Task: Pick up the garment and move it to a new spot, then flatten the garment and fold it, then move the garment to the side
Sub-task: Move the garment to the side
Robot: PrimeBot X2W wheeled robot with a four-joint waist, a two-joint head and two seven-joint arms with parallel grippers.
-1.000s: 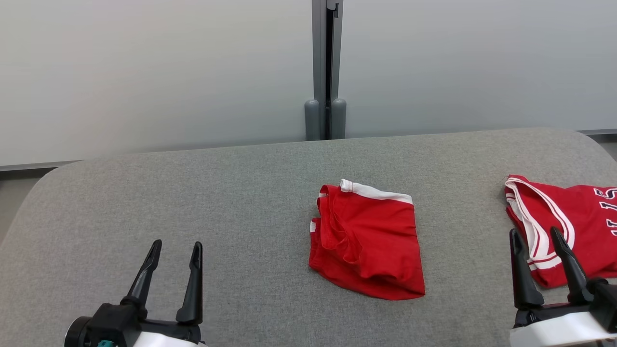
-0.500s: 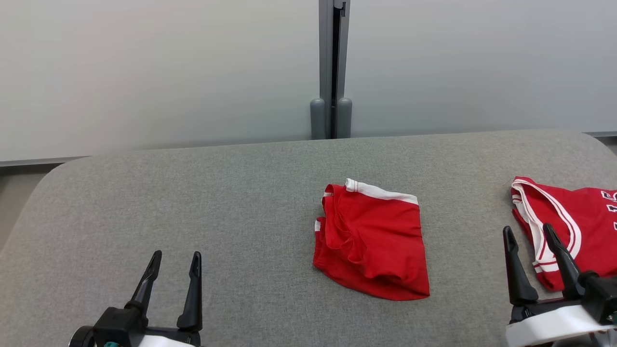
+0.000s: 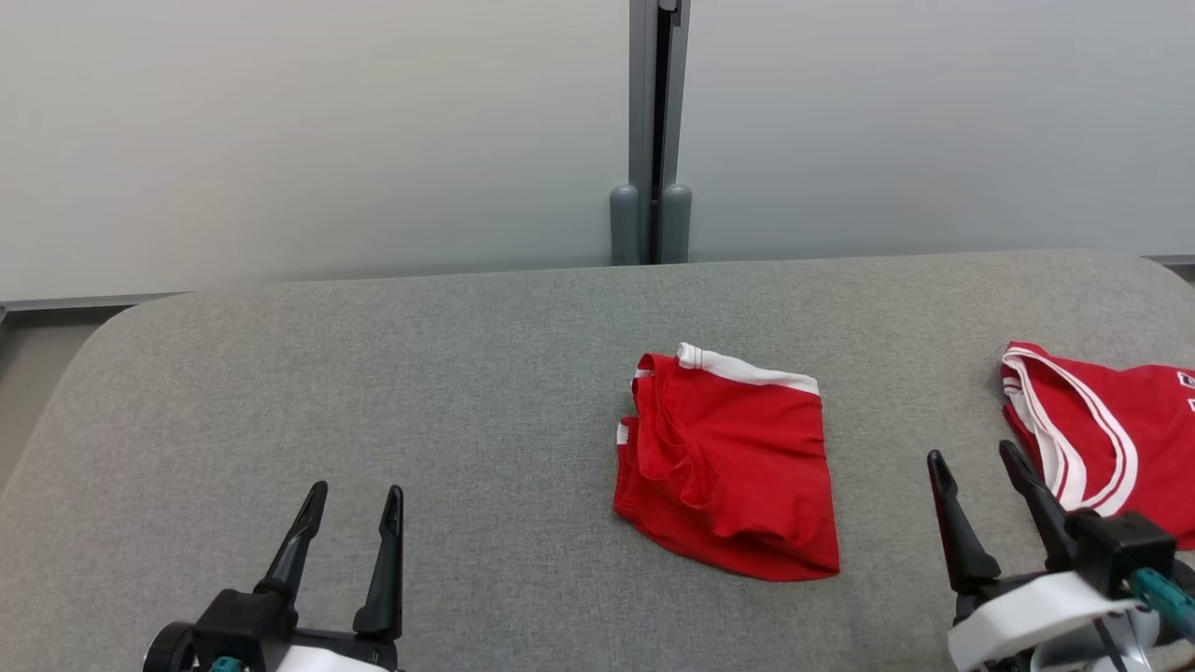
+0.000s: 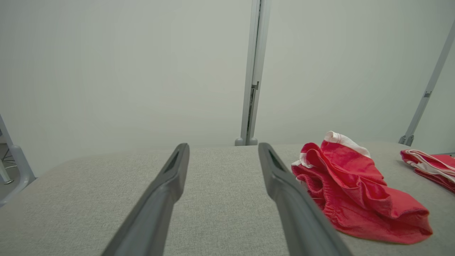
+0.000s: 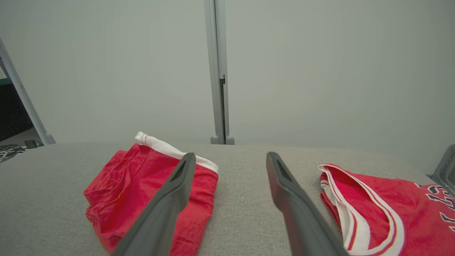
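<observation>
A red garment with a white waistband (image 3: 733,467) lies folded and rumpled on the grey padded table (image 3: 420,373), right of centre. It appears to the right of my left fingers (image 4: 352,192) and partly behind my right gripper's left finger (image 5: 142,185). A second red garment, a jersey with white trim (image 3: 1111,439), lies at the table's right edge (image 5: 387,209). My left gripper (image 3: 357,490) stands open and empty at the lower left, well apart from both. My right gripper (image 3: 971,453) is open and empty, over the bare strip between the two garments.
A pale wall with a grey vertical post (image 3: 653,140) runs behind the table's far edge. The table's corners are rounded, and bare cloth stretches across its left half. A grey metal frame (image 4: 14,163) shows beyond the left edge.
The whole head picture has shifted a little to the right, so the camera turned. My right gripper has moved left, off the jersey's edge toward the gap between the garments. Both garments lie as before.
</observation>
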